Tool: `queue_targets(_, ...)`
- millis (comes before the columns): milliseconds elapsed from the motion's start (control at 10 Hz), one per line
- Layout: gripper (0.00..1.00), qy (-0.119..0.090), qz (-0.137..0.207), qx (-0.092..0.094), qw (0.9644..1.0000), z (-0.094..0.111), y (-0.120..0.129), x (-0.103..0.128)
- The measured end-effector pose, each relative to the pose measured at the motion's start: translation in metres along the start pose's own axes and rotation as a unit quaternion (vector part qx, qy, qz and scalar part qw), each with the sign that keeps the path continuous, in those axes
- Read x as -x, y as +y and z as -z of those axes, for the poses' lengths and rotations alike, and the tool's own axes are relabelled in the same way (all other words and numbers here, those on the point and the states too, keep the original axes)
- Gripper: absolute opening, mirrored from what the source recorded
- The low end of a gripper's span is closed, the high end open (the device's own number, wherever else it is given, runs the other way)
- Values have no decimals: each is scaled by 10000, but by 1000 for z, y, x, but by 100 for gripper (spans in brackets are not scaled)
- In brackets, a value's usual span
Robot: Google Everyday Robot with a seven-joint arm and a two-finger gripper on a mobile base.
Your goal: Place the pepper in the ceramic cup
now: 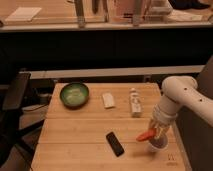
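Holding the pepper (145, 135) closed in the tool (156, 131), we are hovering directly over the ceramic cup (157, 145). We are judging transport nearly complete; release is remaining.

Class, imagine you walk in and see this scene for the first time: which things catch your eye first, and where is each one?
The white robot arm at the right edge stands out, its gripper holding the orange-red pepper just above the ceramic cup near the wooden table's front right corner. Next comes the green bowl at the back left, then the black device lying flat at the front centre.
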Motion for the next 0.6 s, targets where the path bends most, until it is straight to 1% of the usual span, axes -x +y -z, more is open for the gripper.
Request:
queue_targets(200, 70, -7, -32, -2, 10000, -1, 0, -1)
queue_targets(500, 79, -16, -35, -1, 10000, -2, 0, -1)
queue_targets(600, 80, -18, -43, -1, 10000, -3, 0, -2)
